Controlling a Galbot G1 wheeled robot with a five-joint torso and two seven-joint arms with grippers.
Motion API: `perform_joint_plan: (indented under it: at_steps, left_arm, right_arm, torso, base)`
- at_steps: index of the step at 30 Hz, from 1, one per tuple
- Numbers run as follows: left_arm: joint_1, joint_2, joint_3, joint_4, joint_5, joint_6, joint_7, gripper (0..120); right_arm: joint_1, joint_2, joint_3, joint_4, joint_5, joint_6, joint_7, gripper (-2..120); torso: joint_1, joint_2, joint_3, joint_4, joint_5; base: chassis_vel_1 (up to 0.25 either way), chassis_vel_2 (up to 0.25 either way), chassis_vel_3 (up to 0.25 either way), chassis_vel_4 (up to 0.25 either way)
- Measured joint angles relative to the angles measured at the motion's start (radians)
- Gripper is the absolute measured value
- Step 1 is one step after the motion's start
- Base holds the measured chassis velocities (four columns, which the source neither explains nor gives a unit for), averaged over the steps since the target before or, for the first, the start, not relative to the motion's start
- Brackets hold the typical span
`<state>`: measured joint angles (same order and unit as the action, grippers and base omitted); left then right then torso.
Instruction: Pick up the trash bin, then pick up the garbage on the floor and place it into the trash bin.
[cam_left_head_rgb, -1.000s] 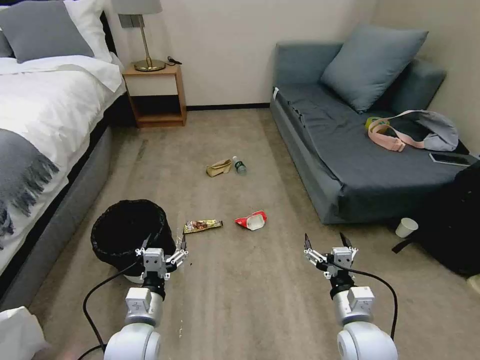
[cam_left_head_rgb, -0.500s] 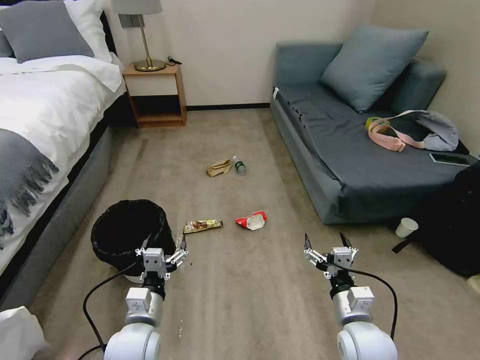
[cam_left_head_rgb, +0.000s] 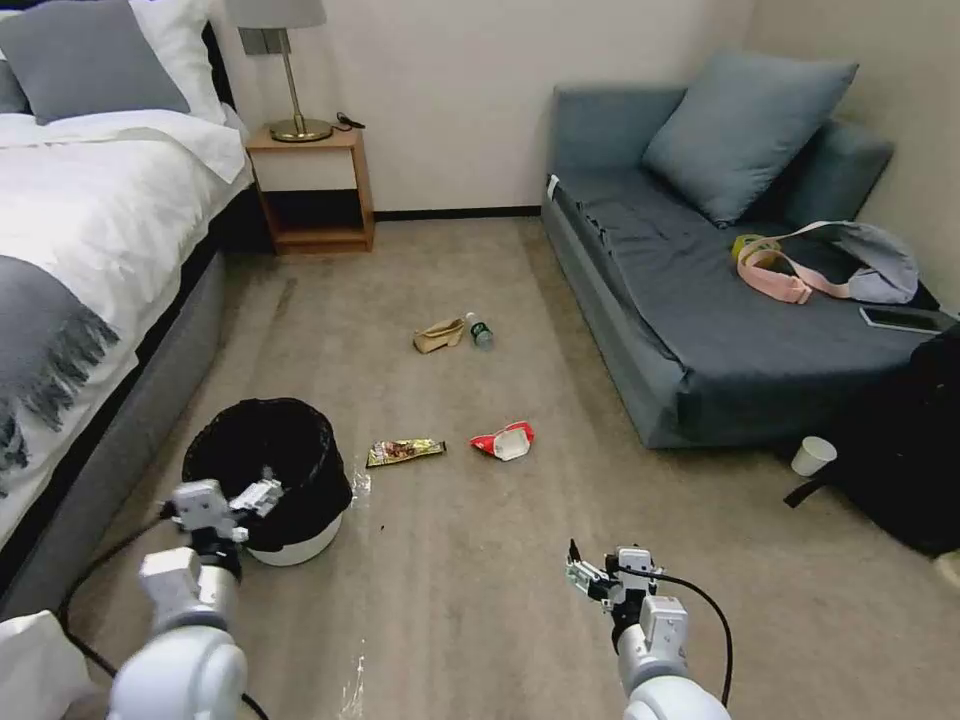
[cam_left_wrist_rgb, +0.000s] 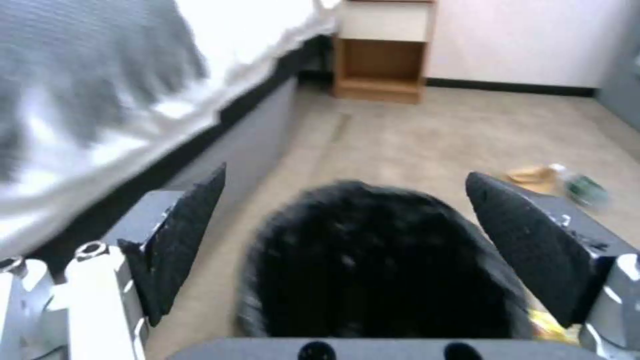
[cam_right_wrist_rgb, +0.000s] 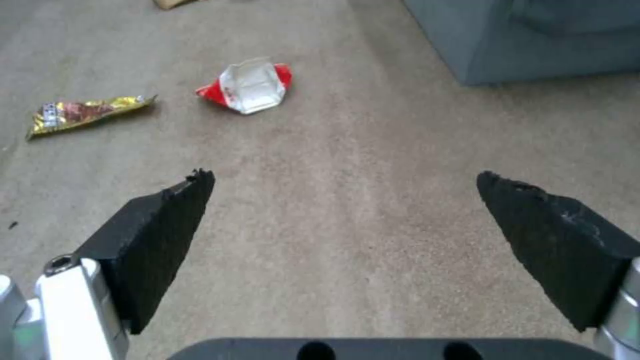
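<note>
While spread wide, left gripper over trash bin, holding nothing

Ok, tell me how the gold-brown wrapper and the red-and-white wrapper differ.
The gold-brown wrapper lies long, narrow and flat; the red-and-white wrapper is shorter and crumpled into a puffy shape. The gold-brown one lies nearer the trash bin, the red-and-white one nearer the sofa. Both lie loose on the carpet.
</note>
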<state>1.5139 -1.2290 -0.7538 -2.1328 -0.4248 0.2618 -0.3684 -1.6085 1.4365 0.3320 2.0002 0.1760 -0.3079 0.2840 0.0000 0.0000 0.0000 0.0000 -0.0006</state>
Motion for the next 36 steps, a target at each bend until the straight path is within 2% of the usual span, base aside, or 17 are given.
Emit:
perform_joint_plan:
  at_steps: [1,4,5,7,8,9,10,11,12,15,16,18,19,21,22,25,36]
  left_arm:
    - [-0.009,0.021,-0.018,-0.012,-0.031,0.023,-0.024,90]
    - [-0.014,0.035,-0.030,-0.020,-0.051,0.037,-0.041,90]
    - [-0.026,0.063,-0.054,-0.035,-0.087,0.064,-0.071,90]
    - [-0.026,0.064,-0.054,-0.035,-0.087,0.064,-0.072,90]
    - [-0.031,0.067,-0.055,-0.036,-0.103,0.084,-0.079,90]
    - [-0.041,0.073,-0.061,-0.039,-0.118,0.104,-0.088,90]
    - [-0.055,0.077,-0.070,-0.045,-0.138,0.132,-0.102,90]
    - [-0.080,0.084,-0.083,-0.049,-0.176,0.188,-0.124,90]
    - [-0.080,0.084,-0.083,-0.049,-0.176,0.188,-0.124,90]
    - [-0.118,0.096,-0.102,-0.059,-0.232,0.268,-0.155,90]
    - [-0.122,0.097,-0.104,-0.059,-0.241,0.285,-0.159,90]
    - [-0.122,0.096,-0.103,-0.058,-0.243,0.287,-0.159,90]
    - [-0.124,0.097,-0.104,-0.059,-0.243,0.287,-0.160,90]
    - [-0.124,0.097,-0.104,-0.059,-0.242,0.287,-0.160,89]
    - [-0.124,0.096,-0.104,-0.058,-0.243,0.288,-0.160,88]
    - [-0.123,0.095,-0.104,-0.058,-0.241,0.287,-0.160,88]
    - [-0.151,0.108,-0.100,-0.020,-0.258,0.305,-0.168,83]
  right_arm:
    - [0.003,-0.006,0.003,0.003,0.004,-0.003,-0.002,100]
    - [0.005,-0.010,0.007,0.005,0.005,-0.005,-0.003,100]
    - [0.023,-0.041,0.036,0.022,0.017,-0.012,-0.028,100]
    - [0.029,-0.051,0.045,0.024,0.015,-0.011,-0.025,100]
    - [0.032,-0.062,0.046,0.030,0.022,-0.013,-0.039,100]
    - [0.047,-0.091,0.078,0.040,0.029,-0.015,-0.061,100]
    - [0.075,-0.125,0.118,0.069,0.037,-0.015,-0.095,100]
    - [0.099,-0.163,0.159,0.098,0.043,-0.013,-0.124,100]
    - [0.099,-0.163,0.159,0.098,0.043,-0.013,-0.124,100]
    - [0.127,-0.191,0.179,0.098,0.031,0.035,-0.173,100]
    - [0.135,-0.195,0.180,0.094,0.017,0.067,-0.197,100]
    - [0.137,-0.195,0.177,0.089,0.012,0.074,-0.205,100]
    - [0.142,-0.187,0.168,0.080,-0.001,0.092,-0.216,100]
    - [0.146,-0.180,0.159,0.068,-0.010,0.102,-0.221,100]
    - [0.151,-0.170,0.146,0.051,-0.021,0.110,-0.224,100]
    - [0.163,-0.153,0.124,0.026,-0.038,0.121,-0.226,100]
    - [0.191,-0.125,0.096,-0.016,-0.052,0.137,-0.226,100]
  torso:
    - [0.000,0.000,0.000,0.0000,0.0001]
    - [0.000,0.000,0.000,0.0001,0.0003]
    - [0.000,0.000,0.000,-0.0003,0.0018]
    - [0.000,0.000,0.000,0.0000,0.0011]
    - [0.000,0.000,0.000,0.0000,-0.0005]
    - [0.000,0.000,0.001,-0.0011,0.0012]
    - [0.000,0.000,0.000,0.0006,0.0024]
    - [0.000,0.000,0.000,0.0002,-0.0022]
    - [0.000,0.000,0.000,0.0002,-0.0022]
    - [0.000,0.000,0.000,-0.0002,0.0027]
    - [0.000,0.000,0.000,-0.0001,-0.0007]
    - [0.000,0.000,0.000,0.0000,-0.0013]
    - [0.000,0.000,0.000,-0.0001,0.0017]
    - [0.000,0.000,0.000,0.0001,0.0016]
    - [0.000,0.000,0.000,0.0000,-0.0005]
    - [0.000,0.000,0.000,0.0000,0.0014]
    - [0.000,0.000,0.000,-0.0001,-0.0005]
  base:
    - [0.000,0.000,0.000,0.000]
    - [0.000,0.000,0.000,0.000]
    - [0.000,0.000,0.000,0.000]
    - [0.000,0.000,0.000,0.000]
    - [0.000,0.000,0.000,0.000]
    - [0.000,0.000,0.000,0.000]
    - [0.000,0.000,0.000,0.000]
    - [0.000,0.000,0.000,0.000]
    - [0.000,0.000,0.000,0.000]
    - [0.000,0.000,0.000,0.000]
    - [0.000,0.000,0.000,0.000]
    - [0.000,0.000,0.000,0.000]
    - [0.000,0.000,0.000,0.000]
    - [0.000,0.000,0.000,0.000]
    - [0.000,0.000,0.000,0.000]
    - [0.000,0.000,0.000,0.000]
    - [0.000,0.000,0.000,0.000]
